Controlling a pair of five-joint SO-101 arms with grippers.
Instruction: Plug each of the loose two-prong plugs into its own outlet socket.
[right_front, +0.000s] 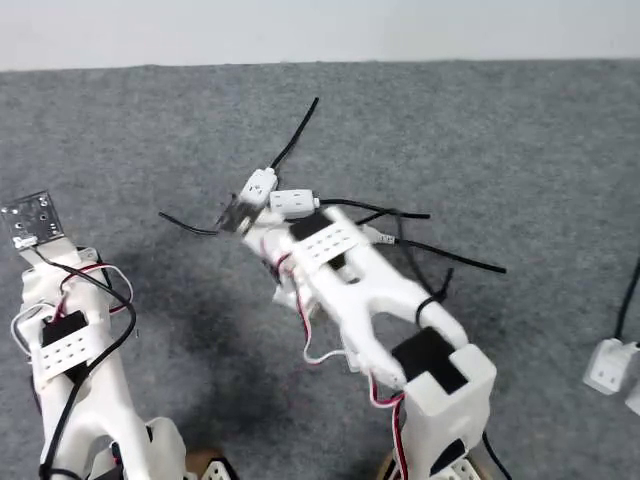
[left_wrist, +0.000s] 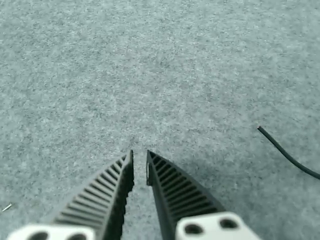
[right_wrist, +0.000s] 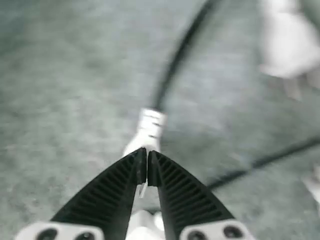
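In the right wrist view my right gripper (right_wrist: 147, 159) is shut on a white two-prong plug (right_wrist: 148, 129), whose black cord (right_wrist: 180, 55) runs away over the carpet. From the high view that gripper (right_front: 238, 216) sits mid-table, right beside two white outlet sockets (right_front: 260, 184) (right_front: 294, 203) that trail black cords. A blurred white piece (right_wrist: 289, 42) lies beyond the plug. My left gripper (left_wrist: 139, 157) hangs shut over bare grey carpet with nothing between its fingers, and the left arm (right_front: 65, 345) stands at the table's near left.
Black cords (right_front: 440, 250) fan out right of the sockets, and one cord end (right_front: 185, 225) lies to their left. More white outlet sockets, one with a cord, sit at the right edge. A loose cord end (left_wrist: 287, 154) lies near my left gripper.
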